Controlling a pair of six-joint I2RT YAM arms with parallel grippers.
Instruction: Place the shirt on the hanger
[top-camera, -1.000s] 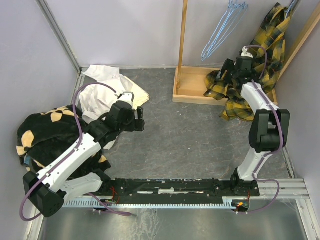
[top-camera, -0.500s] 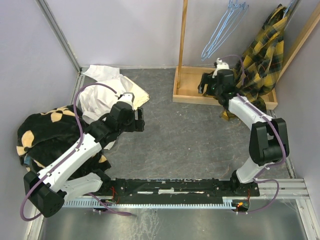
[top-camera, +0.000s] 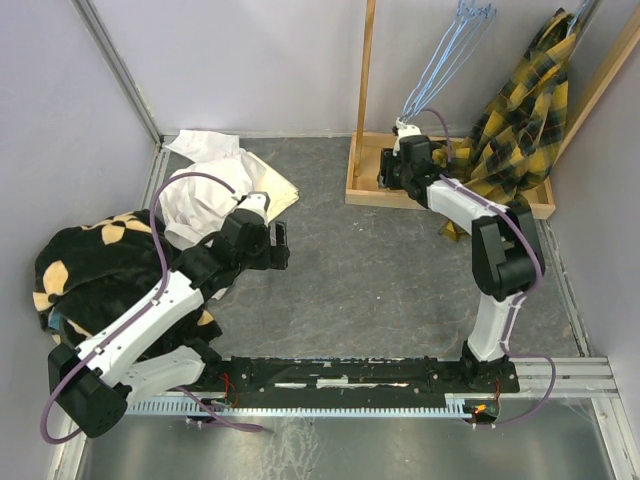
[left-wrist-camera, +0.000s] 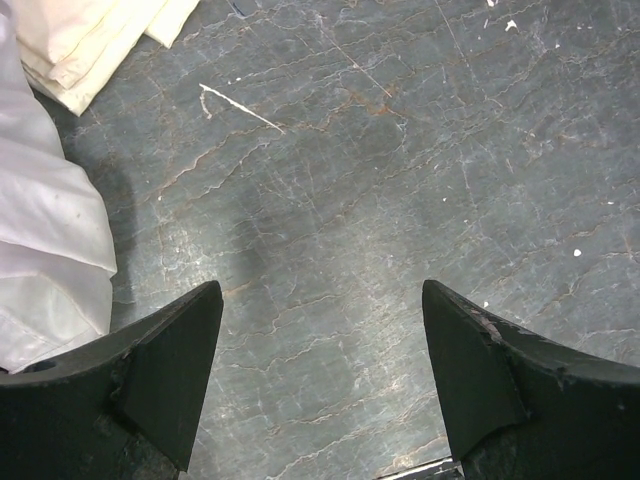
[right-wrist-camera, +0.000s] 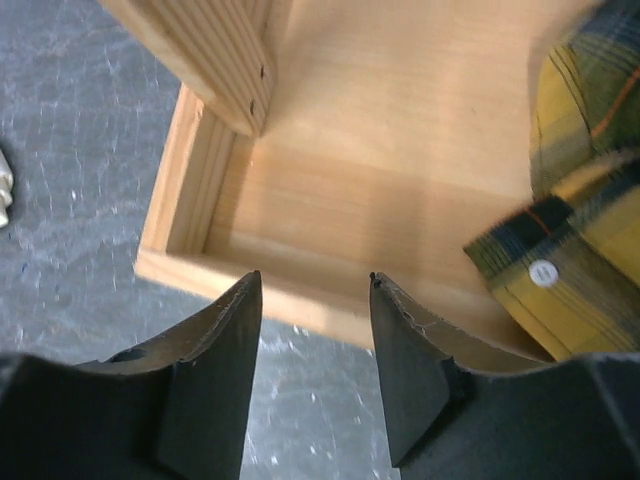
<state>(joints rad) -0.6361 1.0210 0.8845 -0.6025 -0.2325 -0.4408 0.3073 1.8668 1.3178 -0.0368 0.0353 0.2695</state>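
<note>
left hand (left-wrist-camera: 320, 300) spread wide over the bench (left-wrist-camera: 400, 150) | right hand (right-wrist-camera: 313, 290) fingers apart, empty, hovering at the tray (right-wrist-camera: 185, 190) edge | I see the shirt (top-camera: 520, 110) draped off the rack (top-camera: 366, 90), right side, bottom end in the tray | hanger (top-camera: 440, 60) hangs just left of it

Shirt (top-camera: 520, 110) beside hanger (top-camera: 437, 68), perhaps apart.

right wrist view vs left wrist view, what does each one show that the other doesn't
Only the right wrist view shows the wooden rack base and a fold of the shirt. Only the left wrist view shows the white garment and a cream cloth. Both show the grey table and empty, parted jaws: the right gripper and the left gripper respectively.
</note>
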